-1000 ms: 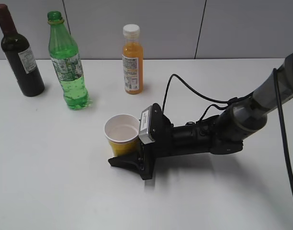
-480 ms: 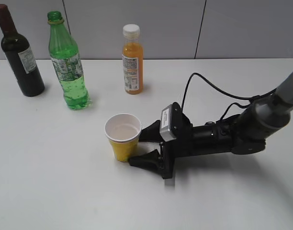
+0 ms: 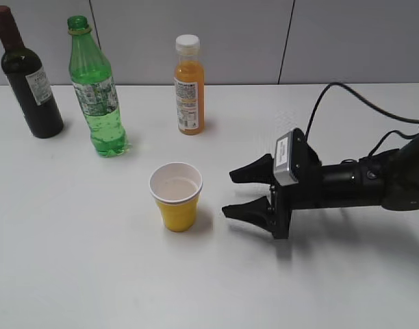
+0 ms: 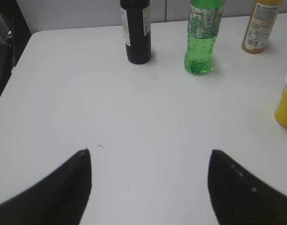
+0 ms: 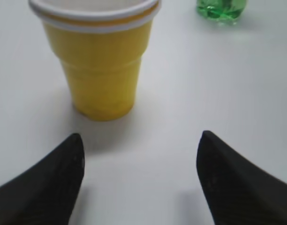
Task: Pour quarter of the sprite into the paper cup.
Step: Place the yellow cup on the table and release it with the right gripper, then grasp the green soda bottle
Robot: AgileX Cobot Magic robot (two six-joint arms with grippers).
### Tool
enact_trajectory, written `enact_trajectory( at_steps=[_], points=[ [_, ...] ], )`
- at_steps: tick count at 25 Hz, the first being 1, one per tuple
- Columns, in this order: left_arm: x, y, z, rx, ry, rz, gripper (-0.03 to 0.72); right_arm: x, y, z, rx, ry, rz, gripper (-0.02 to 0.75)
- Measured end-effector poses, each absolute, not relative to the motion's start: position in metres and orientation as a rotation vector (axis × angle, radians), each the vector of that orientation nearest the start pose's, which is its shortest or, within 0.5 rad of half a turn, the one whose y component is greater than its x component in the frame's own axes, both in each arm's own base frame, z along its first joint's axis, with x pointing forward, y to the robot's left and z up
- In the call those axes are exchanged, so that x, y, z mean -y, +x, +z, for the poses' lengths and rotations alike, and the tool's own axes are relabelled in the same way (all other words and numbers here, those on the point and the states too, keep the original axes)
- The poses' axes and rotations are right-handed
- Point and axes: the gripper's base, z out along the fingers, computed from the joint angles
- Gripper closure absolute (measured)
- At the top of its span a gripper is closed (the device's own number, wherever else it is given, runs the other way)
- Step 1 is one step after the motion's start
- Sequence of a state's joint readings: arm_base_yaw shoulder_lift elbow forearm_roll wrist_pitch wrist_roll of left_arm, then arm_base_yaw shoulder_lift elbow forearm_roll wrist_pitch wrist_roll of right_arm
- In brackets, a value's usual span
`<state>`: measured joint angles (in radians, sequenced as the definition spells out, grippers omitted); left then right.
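The sprite [image 3: 94, 89], a tall green bottle with a label band and a green cap, stands upright at the back left; it also shows in the left wrist view [image 4: 201, 35], and its base in the right wrist view [image 5: 222, 9]. The paper cup [image 3: 176, 196], yellow with a white rim, stands upright mid-table, and shows in the right wrist view [image 5: 99, 58] and at the left wrist view's right edge [image 4: 286, 101]. My right gripper [image 3: 230, 192] is open and empty, low over the table, a short way right of the cup. My left gripper [image 4: 150, 152] is open and empty over bare table.
A dark wine bottle [image 3: 26, 75] stands at the back left, left of the sprite. An orange juice bottle [image 3: 189, 86] with a white cap stands behind the cup. The white table [image 3: 93, 260] meets a grey wall behind. A black cable [image 3: 333, 92] trails from the right arm.
My right gripper has let go of the paper cup and drawn back to the right, jaws open. The cup stays upright in place.
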<state>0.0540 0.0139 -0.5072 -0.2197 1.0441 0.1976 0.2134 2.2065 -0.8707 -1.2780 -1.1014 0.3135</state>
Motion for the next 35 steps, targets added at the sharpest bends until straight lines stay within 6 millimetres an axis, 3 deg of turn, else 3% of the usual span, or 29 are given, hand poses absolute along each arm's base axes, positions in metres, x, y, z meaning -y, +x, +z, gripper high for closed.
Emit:
enact_trajectory(
  at_steps=[7,18,25,29,35],
  points=[
    [0.017,-0.003,0.282,-2.011,0.152,-0.103,0.099,-0.122,0.332,0.102,-1.704,-1.167,0.6,0.173],
    [0.017,-0.003,0.282,-2.011,0.152,-0.103,0.099,-0.078,0.37,0.147,-2.084,-0.647,0.134,0.173],
    [0.017,-0.003,0.282,-2.011,0.152,-0.103,0.099,-0.052,0.4,0.192,-2.371,-0.29,-0.144,0.212],
    [0.017,-0.003,0.282,-2.011,0.152,-0.103,0.099,-0.046,0.414,0.229,-2.444,-0.186,-0.156,0.231],
    [0.017,-0.003,0.282,-2.011,0.152,-0.103,0.099,-0.057,0.416,0.275,-2.575,-0.245,0.031,0.196]
  ],
)
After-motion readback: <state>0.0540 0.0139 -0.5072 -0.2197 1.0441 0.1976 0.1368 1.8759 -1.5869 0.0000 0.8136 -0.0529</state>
